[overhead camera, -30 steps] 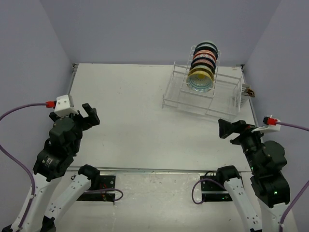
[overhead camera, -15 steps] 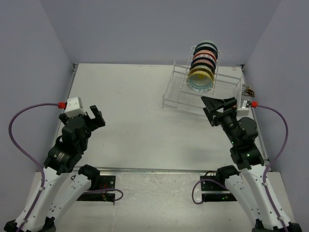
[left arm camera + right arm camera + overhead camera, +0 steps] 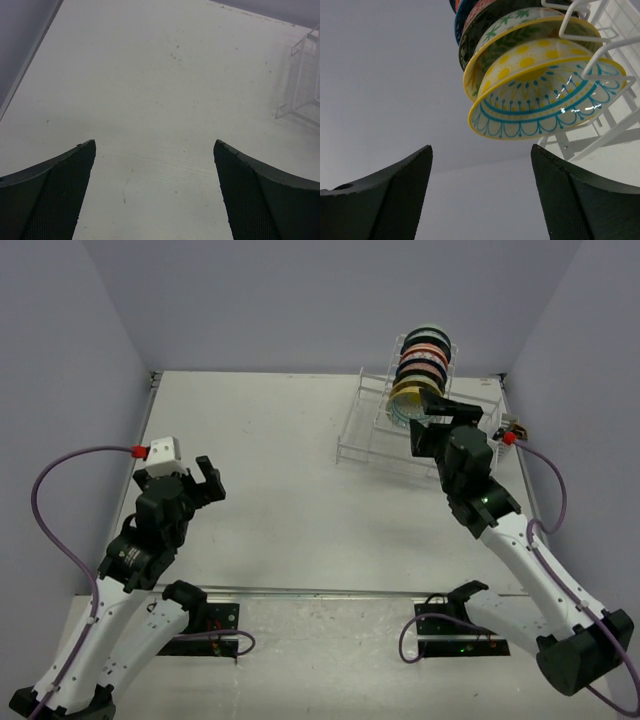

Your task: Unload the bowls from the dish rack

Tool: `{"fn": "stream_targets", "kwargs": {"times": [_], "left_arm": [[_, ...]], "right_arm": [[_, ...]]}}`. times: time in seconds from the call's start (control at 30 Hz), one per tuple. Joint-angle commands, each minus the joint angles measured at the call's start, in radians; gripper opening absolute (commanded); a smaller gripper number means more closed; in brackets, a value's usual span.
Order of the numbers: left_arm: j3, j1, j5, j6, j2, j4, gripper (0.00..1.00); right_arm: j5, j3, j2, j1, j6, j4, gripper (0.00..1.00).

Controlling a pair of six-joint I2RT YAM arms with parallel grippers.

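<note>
Fingers (image 3: 60, 195) of the left gripper (image 3: 196, 478) stand wide apart with nothing between them. It hangs over the near-left part of the table (image 3: 280, 440), and its wrist view shows only bare white tabletop between the jaws, with a corner of the dish rack (image 3: 306, 85) at the far right edge.

Across the table, the dish rack (image 3: 365, 445) sits at the far right corner, its low base toward the centre and its taller slotted tier behind. The bowls (image 3: 425, 352) stand on edge in that tier, packed in a row one behind another. The front bowl (image 3: 540, 102) is yellow with teal arcs and sun shapes. Behind it comes one with green leaves, then darker, pink and blue rims.

The right gripper (image 3: 430, 418) is stretched out to the near end of that row, pointed at the front bowl. Its jaws are spread wide and hold nothing. In the wrist view the bowl's rim hangs just above the gap, apart from both fingers.
</note>
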Motion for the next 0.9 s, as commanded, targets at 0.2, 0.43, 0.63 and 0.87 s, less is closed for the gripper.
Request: {"fn": "stream_targets", "kwargs": {"times": [0.2, 0.43, 0.63, 0.87], "left_arm": [[-0.009, 0.002, 0.072, 0.016, 0.027, 0.049, 1.00], [-0.014, 0.002, 0.092, 0.021, 0.002, 0.060, 1.00], [-0.017, 0.002, 0.115, 0.024, -0.004, 0.066, 1.00], [-0.023, 0.000, 0.135, 0.028, -0.022, 0.075, 1.00]], "right_arm": [[0.214, 0.190, 0.183, 0.004, 0.130, -0.073, 0.62], [0.266, 0.205, 0.228, 0.003, 0.158, -0.096, 0.36], [0.289, 0.201, 0.245, -0.005, 0.172, -0.100, 0.26], [0.286, 0.214, 0.274, -0.008, 0.170, -0.097, 0.14]]}}
